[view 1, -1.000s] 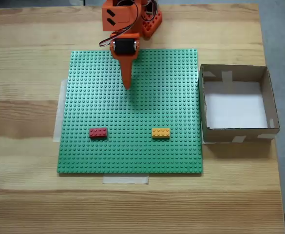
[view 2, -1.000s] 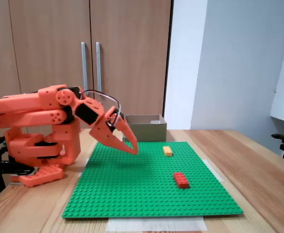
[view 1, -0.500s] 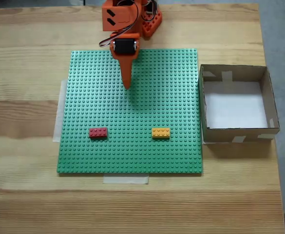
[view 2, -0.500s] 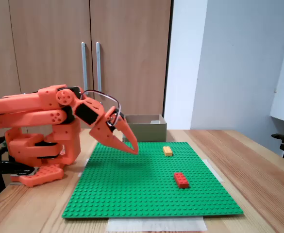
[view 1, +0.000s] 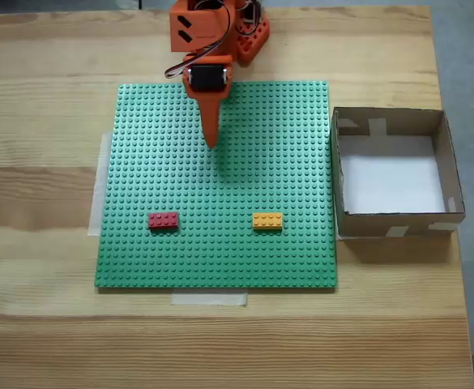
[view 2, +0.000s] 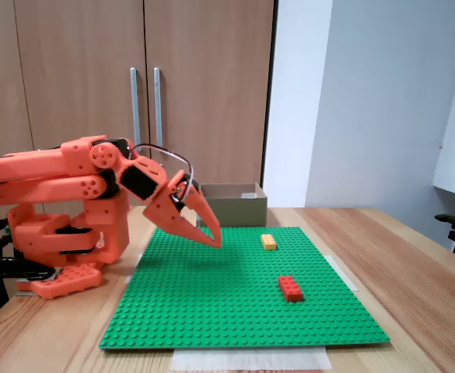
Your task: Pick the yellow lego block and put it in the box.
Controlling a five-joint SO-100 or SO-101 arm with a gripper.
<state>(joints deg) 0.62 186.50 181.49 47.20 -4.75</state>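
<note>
The green baseplate serves as the landmark here, lying taped to the wooden table with the box just off its right edge in the top-down fixed view, open and holding nothing. The orange arm sits folded beyond the plate's far edge, and its gripper hangs low over the plate's upper middle with the jaws together in a single point. The yellow lego block sits on the plate's lower right part, well apart from the gripper and not yet approached; the red brick lies in the same row toward the lower left. The likeliest failures: the brick may be pressed onto the plate's studs, so a weak pinch could slip off; a reach toward the wrong side would take the red brick; and a carry too low could clip the box wall.
</note>
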